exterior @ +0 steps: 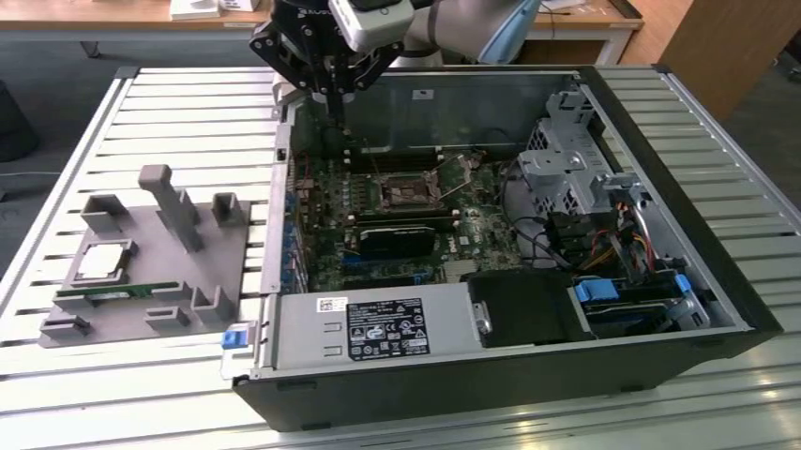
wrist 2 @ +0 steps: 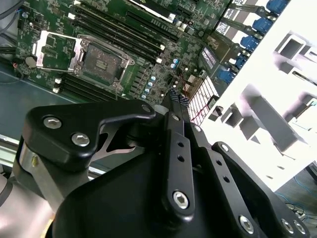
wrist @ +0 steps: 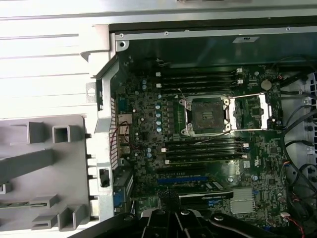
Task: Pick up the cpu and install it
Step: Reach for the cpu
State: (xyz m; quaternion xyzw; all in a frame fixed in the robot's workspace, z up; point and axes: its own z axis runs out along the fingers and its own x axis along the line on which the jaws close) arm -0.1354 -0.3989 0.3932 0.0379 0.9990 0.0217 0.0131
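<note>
Hovering above the far corner of the open case (exterior: 526,389), the hand (exterior: 336,105) hangs with its tips pointing down at the board's (exterior: 375,267) rear edge, on the exterior view's left side of the case. Its fingers are closed together and nothing sits between them; both wrist views show the dark tips (wrist 2: 174,101) (wrist: 170,197) meeting in one narrow point above the board, clear of it.

The cpu (exterior: 103,262) lies flat on a grey fixture (exterior: 232,253) that rests on the slatted desk (exterior: 188,112), just beside the case on the exterior view's left. It is well apart from the hand and untouched. A green memory stick (exterior: 119,292) lies on the same fixture just beside the cpu, on the side nearer the camera. Upright grey posts stand around them.

Inside the case the socket (exterior: 407,194) sits near the board's middle. In the first wrist view the socket (wrist: 205,115) lies uncovered, with its metal plate (wrist: 250,111) swung open next to it, and long memory slots run along both of its sides. A black card (exterior: 400,236) lies across the board just beside the socket, and a grey power supply (exterior: 375,328) fills the near corner of the case.
</note>
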